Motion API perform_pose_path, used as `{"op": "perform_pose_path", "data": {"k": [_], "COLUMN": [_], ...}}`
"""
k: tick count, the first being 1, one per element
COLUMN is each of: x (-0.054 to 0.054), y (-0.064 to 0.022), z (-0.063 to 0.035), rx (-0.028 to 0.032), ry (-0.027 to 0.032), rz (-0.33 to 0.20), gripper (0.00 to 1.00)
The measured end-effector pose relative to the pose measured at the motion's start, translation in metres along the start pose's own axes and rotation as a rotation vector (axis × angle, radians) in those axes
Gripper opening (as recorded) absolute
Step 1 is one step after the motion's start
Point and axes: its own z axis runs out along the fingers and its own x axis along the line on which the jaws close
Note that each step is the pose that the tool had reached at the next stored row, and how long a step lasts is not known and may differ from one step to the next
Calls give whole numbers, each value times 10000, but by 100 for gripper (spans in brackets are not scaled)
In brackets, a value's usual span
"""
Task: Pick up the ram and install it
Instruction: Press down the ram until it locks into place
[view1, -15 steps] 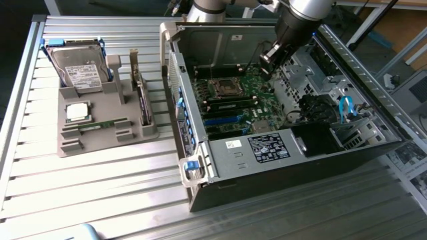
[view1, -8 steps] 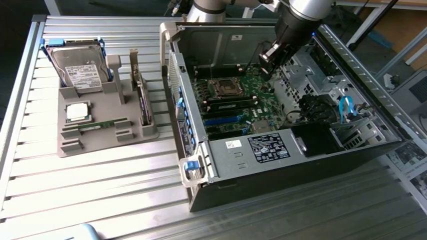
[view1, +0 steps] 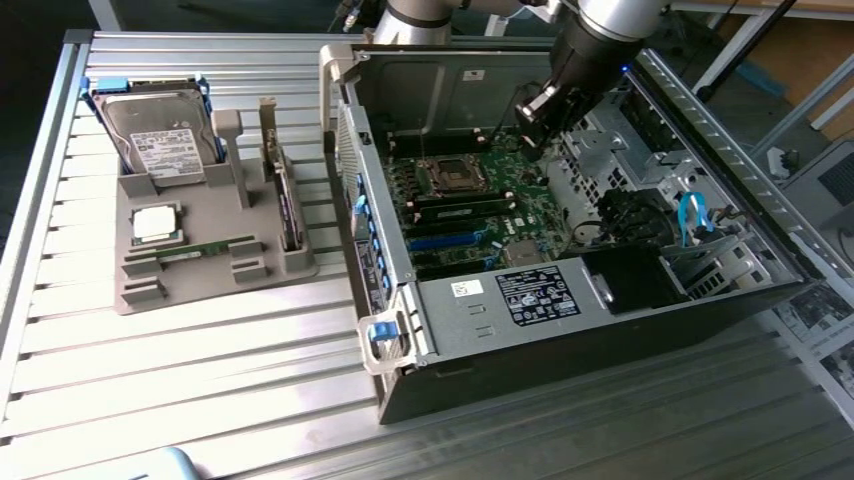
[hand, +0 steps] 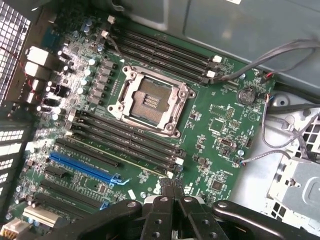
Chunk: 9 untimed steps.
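Open computer case on a slatted metal desk, arm reaching in over the motherboard.

The computer case (view1: 561, 290) lies open on the desk (view1: 174, 360), with the arm's gripper (view1: 534, 125) hanging above the green motherboard (hand: 220, 130). The fingers (hand: 161, 192) are pressed together with nothing visible between them, well above the board near the ends of the memory slots (hand: 125, 142) beside the empty CPU socket (hand: 150, 100). A ram stick (view1: 461, 206) appears seated in one of those slots. At the exterior view's left, well apart from the case, a grey holder tray (view1: 200, 250) carries a hard drive (view1: 160, 145), a square processor chip (view1: 156, 224), and another ram stick (view1: 203, 250) lying flat.
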Motion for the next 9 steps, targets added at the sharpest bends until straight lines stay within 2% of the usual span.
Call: {"op": "perform_pose_path", "data": {"k": [9], "x": [0], "y": [0], "z": [1], "rx": [-23], "ry": [-17], "rz": [633], "gripper": [11]}}
